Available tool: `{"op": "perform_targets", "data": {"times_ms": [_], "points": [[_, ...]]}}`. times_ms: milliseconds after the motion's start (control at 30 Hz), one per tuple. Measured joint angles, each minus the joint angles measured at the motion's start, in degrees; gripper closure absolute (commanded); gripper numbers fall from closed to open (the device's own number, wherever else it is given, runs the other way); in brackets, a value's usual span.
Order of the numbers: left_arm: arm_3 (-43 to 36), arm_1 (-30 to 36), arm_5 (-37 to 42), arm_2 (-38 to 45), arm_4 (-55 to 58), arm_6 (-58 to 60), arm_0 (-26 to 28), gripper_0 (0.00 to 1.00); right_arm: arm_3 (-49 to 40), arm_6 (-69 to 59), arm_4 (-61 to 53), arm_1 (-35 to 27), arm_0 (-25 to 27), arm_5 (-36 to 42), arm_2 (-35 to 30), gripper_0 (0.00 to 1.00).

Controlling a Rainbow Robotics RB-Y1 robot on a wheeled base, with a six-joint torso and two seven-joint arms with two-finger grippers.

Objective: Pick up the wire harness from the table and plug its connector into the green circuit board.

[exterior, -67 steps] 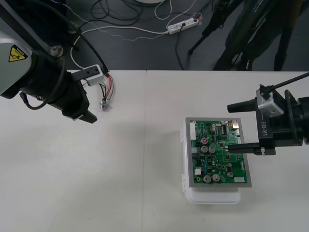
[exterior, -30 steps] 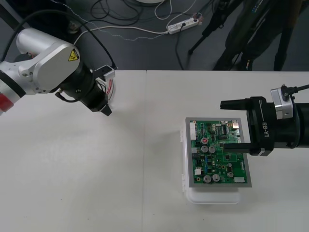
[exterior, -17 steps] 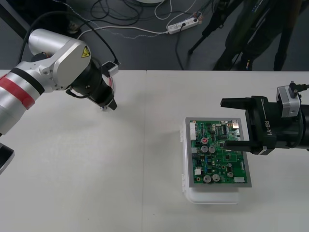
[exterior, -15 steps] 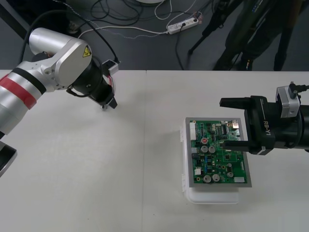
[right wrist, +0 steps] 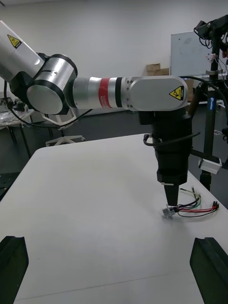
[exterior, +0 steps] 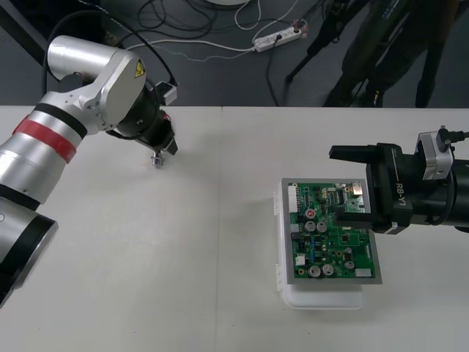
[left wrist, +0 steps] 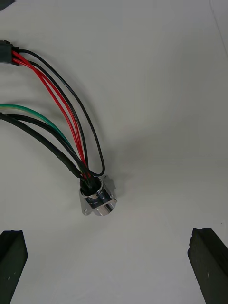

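Left tool (exterior: 168, 147), fingers spread, hangs over the wire harness (left wrist: 71, 142) lying on the counter (exterior: 146, 257), its metal socket (left wrist: 98, 199) centred beneath for pinching; right tool (exterior: 350, 185), likewise spread, hovers at the green circuit board (exterior: 330, 238) beneath it.

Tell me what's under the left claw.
The wire harness lies on the table beneath the open left claw: its metal socket, with red, black and green wires running off. From the front, the left arm covers everything but the socket.
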Motion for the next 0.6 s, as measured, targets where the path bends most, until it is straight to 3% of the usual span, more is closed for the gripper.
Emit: {"op": "perform_targets", "data": {"times_ms": [267,600], "points": [[0.1,-4.1,-0.8,6.1,-6.3,0.0,1.5,0.00,0.2,0.0,0.0,0.1,0.0,0.0,0.0,0.00],[0.1,-5.1,-0.8,7.5,-6.5,0.0,4.6,0.00,1.1,0.0,0.0,0.1,-0.8,0.0,0.0,0.00]]}}
